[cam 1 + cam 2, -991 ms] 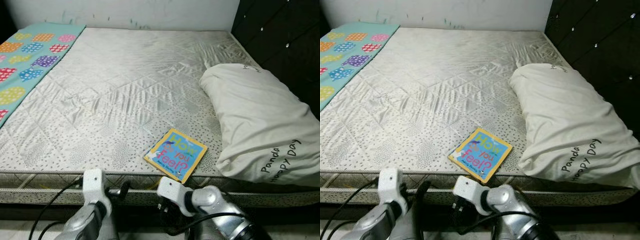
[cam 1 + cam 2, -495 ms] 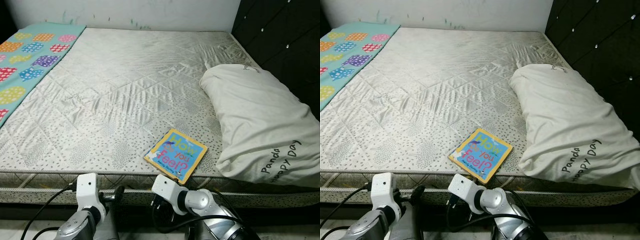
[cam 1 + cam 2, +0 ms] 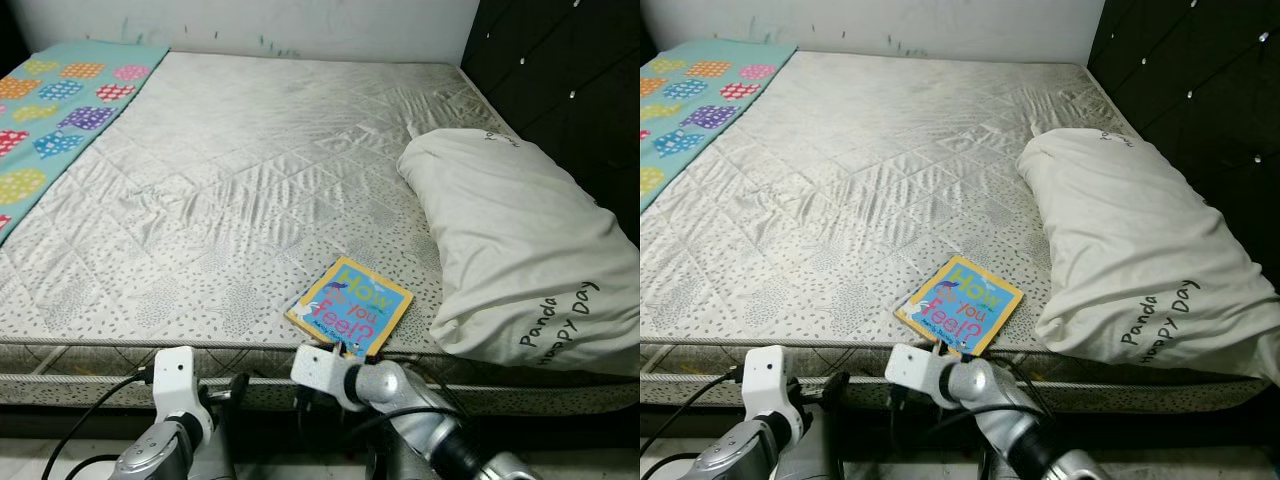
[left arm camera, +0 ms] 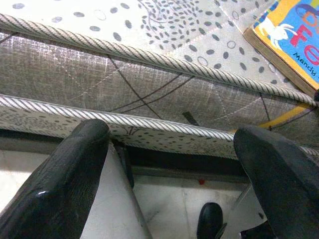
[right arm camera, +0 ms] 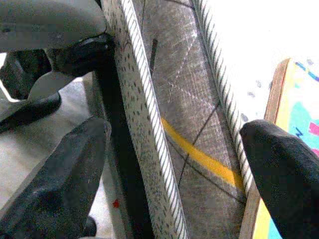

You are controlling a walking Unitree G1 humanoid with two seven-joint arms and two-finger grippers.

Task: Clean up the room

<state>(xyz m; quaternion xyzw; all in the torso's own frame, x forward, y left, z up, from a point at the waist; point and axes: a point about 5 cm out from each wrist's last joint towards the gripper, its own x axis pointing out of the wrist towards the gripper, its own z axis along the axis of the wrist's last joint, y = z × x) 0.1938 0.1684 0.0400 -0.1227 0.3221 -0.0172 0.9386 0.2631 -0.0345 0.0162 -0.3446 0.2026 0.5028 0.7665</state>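
A children's book (image 3: 350, 320) with a blue and yellow cover lies flat near the front edge of the bare mattress (image 3: 250, 200), beside a large white pillow (image 3: 520, 260). My right arm (image 3: 345, 378) reaches up to the mattress edge just below the book. The right gripper (image 5: 169, 174) is open across the mattress side. One of its fingers (image 5: 284, 169) is next to the book's (image 5: 299, 94) near edge. My left gripper (image 4: 169, 174) is open and empty, low in front of the mattress side, left of the book (image 4: 294, 35).
A teal blanket (image 3: 50, 120) with coloured spots covers the bed's far left. A black padded headboard (image 3: 560, 70) stands at the right behind the pillow. A white wall runs along the back. Pale floor shows under the bed frame (image 4: 164, 199).
My right arm has pushed forward to the mattress edge under the book. The left arm shifted slightly after the first frame, then held still. The book has not moved.
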